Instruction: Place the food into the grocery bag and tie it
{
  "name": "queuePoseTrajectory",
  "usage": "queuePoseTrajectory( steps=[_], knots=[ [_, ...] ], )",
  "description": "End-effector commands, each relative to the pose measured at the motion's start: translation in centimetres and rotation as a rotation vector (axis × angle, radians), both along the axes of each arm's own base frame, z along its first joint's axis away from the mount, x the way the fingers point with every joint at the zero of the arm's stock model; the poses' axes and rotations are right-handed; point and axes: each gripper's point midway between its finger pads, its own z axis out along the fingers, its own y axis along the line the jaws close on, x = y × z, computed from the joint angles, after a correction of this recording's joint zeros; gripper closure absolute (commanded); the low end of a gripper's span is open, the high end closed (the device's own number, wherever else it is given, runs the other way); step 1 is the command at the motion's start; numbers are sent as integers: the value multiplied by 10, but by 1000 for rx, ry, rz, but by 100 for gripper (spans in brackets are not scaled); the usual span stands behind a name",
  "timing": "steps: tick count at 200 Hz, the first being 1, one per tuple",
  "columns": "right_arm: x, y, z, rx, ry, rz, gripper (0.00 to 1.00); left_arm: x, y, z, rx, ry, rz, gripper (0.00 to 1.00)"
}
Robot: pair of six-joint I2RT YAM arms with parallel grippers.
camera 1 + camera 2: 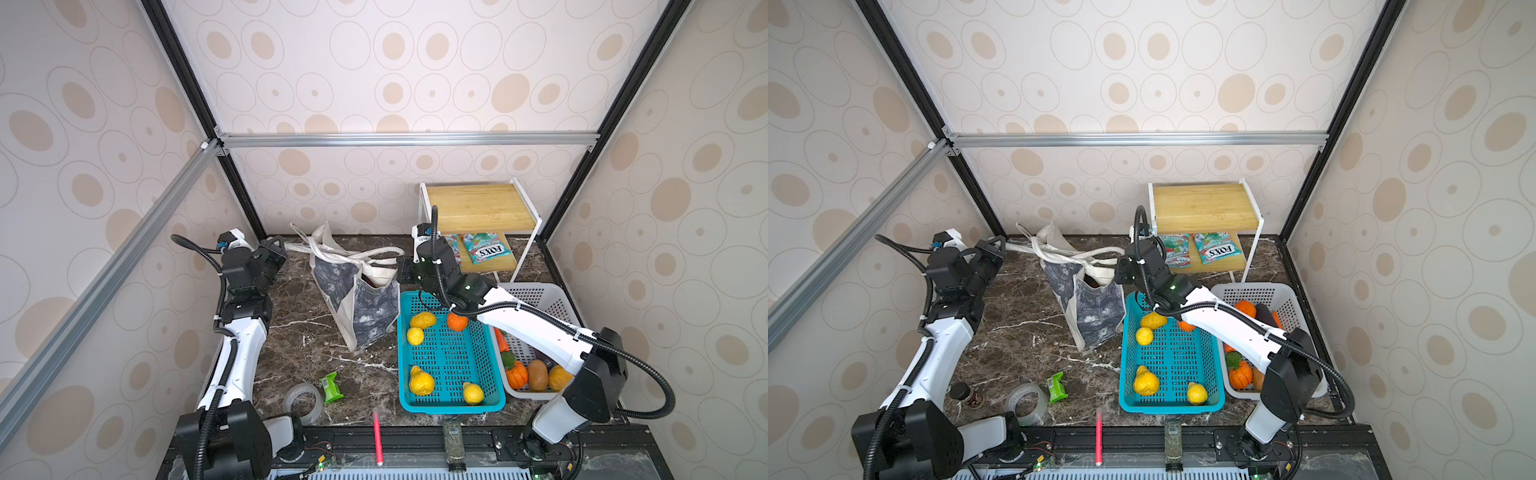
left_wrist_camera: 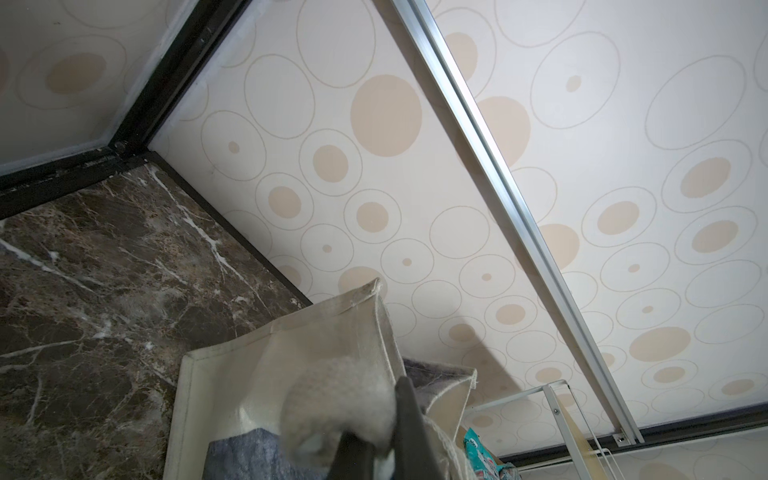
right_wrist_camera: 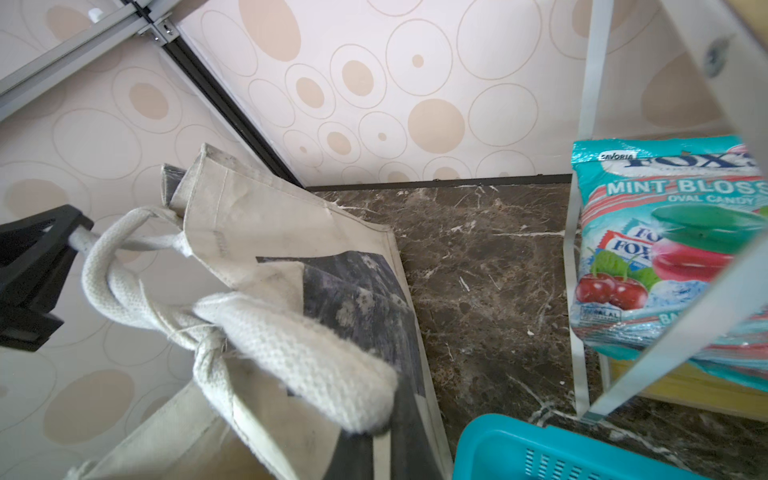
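A: Bag position?
B: The grocery bag (image 1: 361, 307) stands upright mid-back on the counter (image 1: 299, 328), just beside the teal basket (image 1: 451, 408).
A: Hands?
B: The left hand (image 1: 277, 245) is pressed together on the left strap (image 1: 301, 248), which is drawn out toward the left wall. The right hand (image 1: 402, 270) is pinching the right strap (image 1: 388, 252) at the bag's right side, above the basket's far corner.
A: Knot?
B: In the right wrist view the two straps cross and twist round each other (image 3: 120, 291) (one twist, sitting just off the bag's rim).
A: Food?
B: Something dark shows in the bag's mouth, can't tell what. Yellow toy fruit (image 1: 423, 320) and an orange fruit (image 1: 456, 322) lie in the teal basket. A green packet (image 1: 331, 386) lies on the counter beside the tape roll (image 1: 303, 399).
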Motion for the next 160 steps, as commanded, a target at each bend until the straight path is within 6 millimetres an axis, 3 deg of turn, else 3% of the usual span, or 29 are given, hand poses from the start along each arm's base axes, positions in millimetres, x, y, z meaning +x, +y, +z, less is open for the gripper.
queuePoseTrajectory(
  steps=[1,32,65,114,146,160],
  knots=[
    [26,-87,8,-132,-28,-262,100,-35,97,49,89,-152,421,100],
    [37,-74,-4,-225,26,-227,100,-36,88,50,80,-167,367,100],
    [43,-55,-17,-278,61,-154,100,-32,68,34,31,-158,250,100],
    [27,-37,-6,-273,19,-30,100,-30,46,18,16,-111,126,97],
    [8,-36,7,-288,-2,39,67,-33,32,17,1,-128,60,82],
    [-3,-36,13,-270,-13,74,59,-32,28,19,44,-116,31,68]
  ],
)
